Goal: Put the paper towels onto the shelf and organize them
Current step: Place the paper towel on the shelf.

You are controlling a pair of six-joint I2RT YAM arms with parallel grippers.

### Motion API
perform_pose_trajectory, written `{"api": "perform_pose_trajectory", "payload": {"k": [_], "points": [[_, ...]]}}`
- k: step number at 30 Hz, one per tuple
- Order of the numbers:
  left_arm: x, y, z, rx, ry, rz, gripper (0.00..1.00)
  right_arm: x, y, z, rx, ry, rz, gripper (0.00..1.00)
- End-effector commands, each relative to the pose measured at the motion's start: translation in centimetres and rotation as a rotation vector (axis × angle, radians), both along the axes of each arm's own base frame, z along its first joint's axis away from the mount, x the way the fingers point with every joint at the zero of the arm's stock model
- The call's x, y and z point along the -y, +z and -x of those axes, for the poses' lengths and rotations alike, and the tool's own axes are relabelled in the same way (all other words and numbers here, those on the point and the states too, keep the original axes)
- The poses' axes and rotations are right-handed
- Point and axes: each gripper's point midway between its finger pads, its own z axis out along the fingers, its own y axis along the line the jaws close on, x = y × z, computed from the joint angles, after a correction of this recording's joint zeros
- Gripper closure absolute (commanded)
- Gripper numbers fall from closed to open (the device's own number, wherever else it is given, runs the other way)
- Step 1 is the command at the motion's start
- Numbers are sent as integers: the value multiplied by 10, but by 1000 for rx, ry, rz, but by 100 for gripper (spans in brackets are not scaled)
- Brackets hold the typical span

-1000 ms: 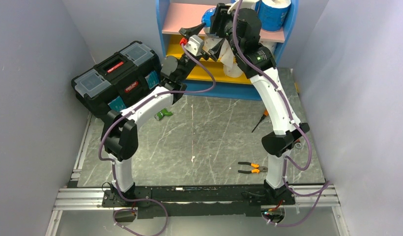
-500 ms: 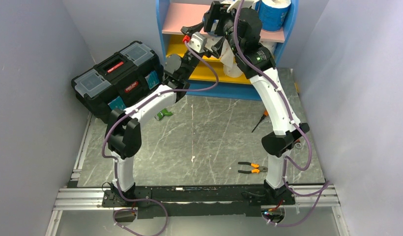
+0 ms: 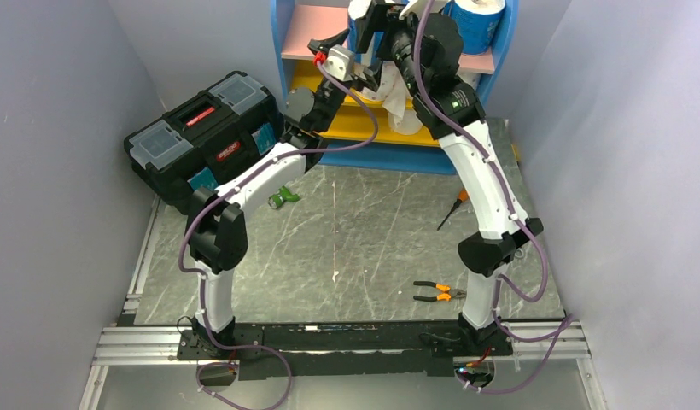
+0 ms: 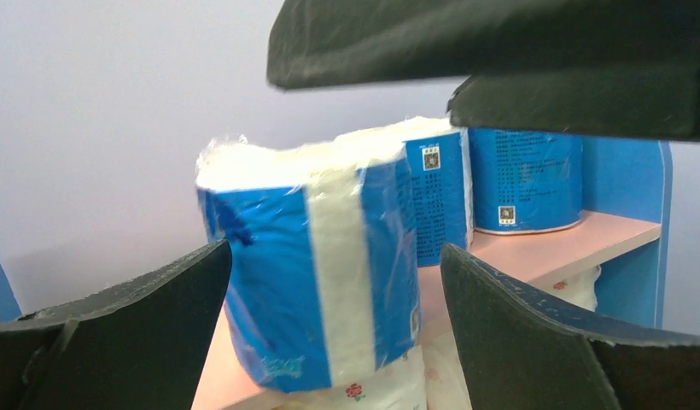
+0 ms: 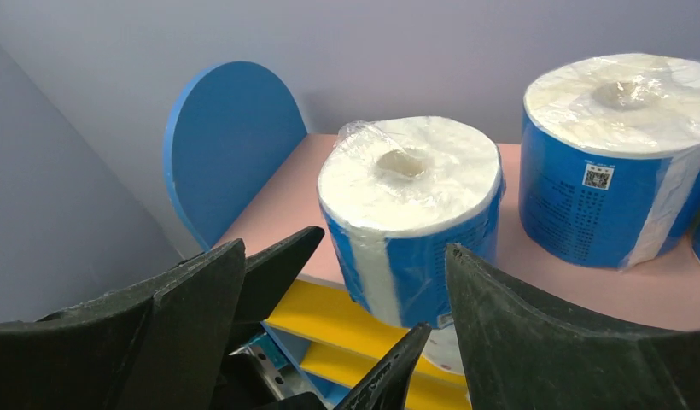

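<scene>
A blue-wrapped paper towel roll (image 5: 411, 213) stands at the front edge of the shelf's pink top board (image 5: 278, 213). In the left wrist view this roll (image 4: 317, 273) is between my left gripper's (image 4: 334, 256) open fingers, with a gap on the right side. My right gripper (image 5: 345, 248) is open just in front of and above it. Two more blue rolls (image 4: 522, 179) stand further along the board. A white roll with pink dots (image 4: 372, 389) sits below on a yellow board (image 5: 347, 320). In the top view both grippers, left (image 3: 340, 47) and right (image 3: 370, 21), are at the shelf top (image 3: 317, 34).
A black toolbox (image 3: 206, 132) stands left of the shelf. Orange-handled pliers (image 3: 438, 293), a screwdriver (image 3: 453, 207) and a small green object (image 3: 284, 198) lie on the marble table. Grey walls close in on both sides.
My left gripper has moved only slightly at the pink top board, around the blue roll. My right gripper has moved slightly up and back.
</scene>
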Motion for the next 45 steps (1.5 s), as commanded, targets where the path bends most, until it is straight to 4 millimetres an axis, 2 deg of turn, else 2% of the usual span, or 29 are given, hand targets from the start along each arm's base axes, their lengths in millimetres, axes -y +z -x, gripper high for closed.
{"api": "perform_pose_trajectory", "payload": {"k": [1, 8, 15, 22, 23, 32, 39, 45], "points": [[-6, 12, -4, 5, -4, 43, 1, 15, 41, 26, 87, -1, -64, 11], [-15, 14, -11, -3, 4, 58, 1, 26, 49, 49, 120, 15, -118, 11], [-29, 12, -24, -25, 4, 82, 4, 60, 48, 97, 214, 3, -242, 10], [-26, 9, -30, -30, -19, 77, 9, 92, 39, 128, 251, -58, -273, 11], [-24, 8, -31, -30, -22, 74, 10, 94, 31, 128, 243, -69, -266, 11], [-28, 0, -53, -45, -9, 111, 16, 113, 14, 141, 269, -124, -281, 12], [-14, -10, -60, -64, -79, 104, 18, 110, 7, 134, 263, -129, -265, 13], [-5, -12, -59, -59, -142, 101, 17, 106, 4, 130, 266, -124, -265, 13]]}}
